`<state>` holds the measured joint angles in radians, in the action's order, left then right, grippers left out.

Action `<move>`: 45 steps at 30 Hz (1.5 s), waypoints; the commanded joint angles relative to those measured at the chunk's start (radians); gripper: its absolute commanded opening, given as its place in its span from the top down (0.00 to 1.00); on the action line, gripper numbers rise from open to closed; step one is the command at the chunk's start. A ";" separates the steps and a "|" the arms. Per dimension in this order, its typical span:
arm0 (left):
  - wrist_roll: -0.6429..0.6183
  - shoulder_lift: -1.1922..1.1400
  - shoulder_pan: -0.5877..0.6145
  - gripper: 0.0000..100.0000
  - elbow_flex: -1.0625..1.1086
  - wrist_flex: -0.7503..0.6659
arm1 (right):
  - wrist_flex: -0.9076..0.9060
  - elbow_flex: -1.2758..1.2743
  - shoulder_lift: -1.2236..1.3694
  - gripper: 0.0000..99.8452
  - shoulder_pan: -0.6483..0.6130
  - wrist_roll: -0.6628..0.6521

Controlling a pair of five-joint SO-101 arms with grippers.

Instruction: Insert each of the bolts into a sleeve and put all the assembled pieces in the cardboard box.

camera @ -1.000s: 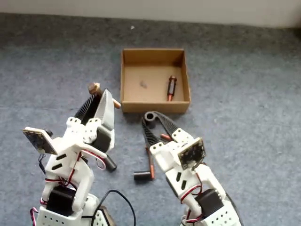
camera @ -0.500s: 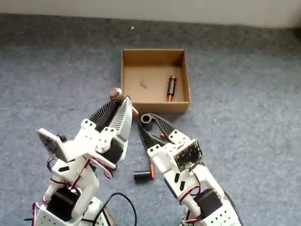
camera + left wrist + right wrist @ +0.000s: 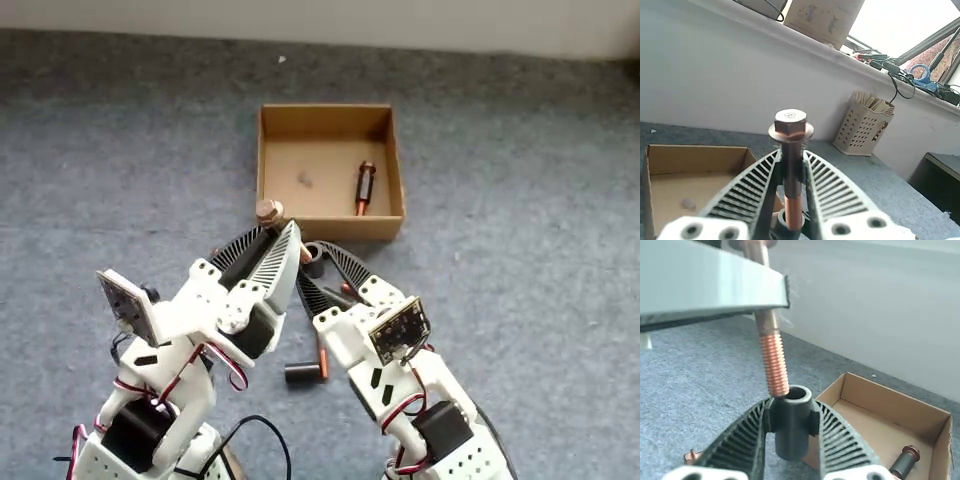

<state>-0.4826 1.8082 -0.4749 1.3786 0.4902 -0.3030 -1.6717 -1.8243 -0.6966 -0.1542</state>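
My left gripper is shut on a copper bolt, head up and threaded end down. My right gripper is shut on a black sleeve, held upright just in front of the cardboard box. The bolt's threaded tip stands at the rim of the sleeve's mouth, slightly tilted. One assembled bolt and sleeve lies inside the box at its right side.
A loose black sleeve and a bolt lie on the grey carpet between the two arms. Another bolt lies under my right gripper. A pale basket stands by the far wall.
My left gripper has carried the bolt to the right, from beside the box's left corner to just above the sleeve. My right gripper has kept the sleeve nearly still.
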 commanded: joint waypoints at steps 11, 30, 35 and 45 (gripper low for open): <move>0.049 0.005 -0.007 0.99 0.073 -0.084 | -0.018 -0.120 -0.012 0.99 -0.053 -0.080; 0.279 0.007 -0.015 0.99 0.073 0.190 | -0.016 -0.120 -0.012 0.99 0.004 -0.078; 0.290 0.005 -0.016 0.96 0.073 0.216 | -0.016 -0.120 -0.012 0.99 0.002 -0.078; 0.219 0.005 -0.008 0.84 0.068 0.270 | -0.016 -0.120 -0.012 0.99 0.002 -0.078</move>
<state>-0.2401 1.8190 -0.4749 1.4523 0.7342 -0.3276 -1.6717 -1.8197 -0.7150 -0.2248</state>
